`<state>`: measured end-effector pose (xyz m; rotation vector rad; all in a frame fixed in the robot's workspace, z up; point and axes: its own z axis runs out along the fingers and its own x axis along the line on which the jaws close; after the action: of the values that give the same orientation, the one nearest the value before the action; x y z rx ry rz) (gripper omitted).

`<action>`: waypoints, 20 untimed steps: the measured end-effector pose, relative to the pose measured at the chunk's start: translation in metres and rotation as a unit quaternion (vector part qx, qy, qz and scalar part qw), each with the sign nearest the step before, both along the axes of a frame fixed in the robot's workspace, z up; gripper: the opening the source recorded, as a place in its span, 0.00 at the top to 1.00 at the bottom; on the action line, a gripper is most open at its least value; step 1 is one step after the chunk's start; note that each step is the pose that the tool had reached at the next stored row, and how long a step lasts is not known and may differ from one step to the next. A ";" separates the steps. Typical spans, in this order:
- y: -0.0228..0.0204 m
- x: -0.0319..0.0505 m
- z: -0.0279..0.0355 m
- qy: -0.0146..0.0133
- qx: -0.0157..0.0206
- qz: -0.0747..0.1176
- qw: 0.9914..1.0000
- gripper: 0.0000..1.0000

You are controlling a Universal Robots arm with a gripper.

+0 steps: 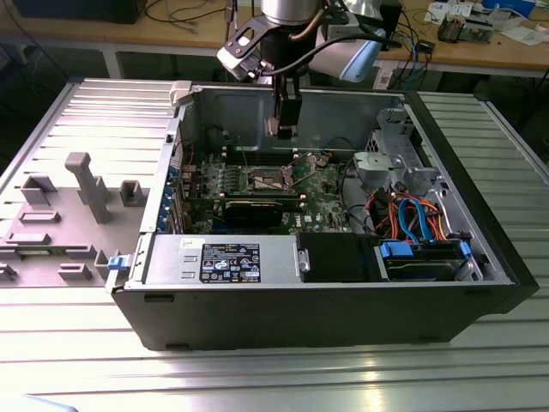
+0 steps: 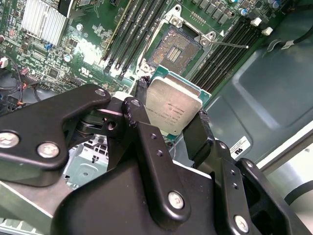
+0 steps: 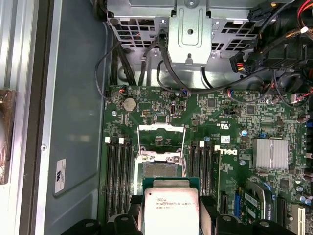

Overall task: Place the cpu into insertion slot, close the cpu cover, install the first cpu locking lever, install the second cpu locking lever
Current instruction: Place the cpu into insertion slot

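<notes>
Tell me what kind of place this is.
Probably a robotics lab or test bench: a robot arm, jaws shut on a processor chip, hangs over an open computer case on a ribbed metal table, with a cluttered wooden workbench behind.

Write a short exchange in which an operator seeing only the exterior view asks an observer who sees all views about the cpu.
Operator: What does the hand hold?
Observer: In the second wrist view the hand is shut on the cpu, its silver top showing.
Operator: Is the insertion slot ready?
Observer: In the first wrist view the cpu cover is swung open and the insertion slot lies bare.
</notes>
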<state>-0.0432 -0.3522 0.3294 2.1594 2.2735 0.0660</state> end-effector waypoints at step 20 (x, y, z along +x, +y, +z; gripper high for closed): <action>0.0000 0.0000 -0.0053 0.000 0.000 0.000 1.000 0.45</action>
<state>-0.0432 -0.3522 0.3241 2.1594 2.2735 0.0660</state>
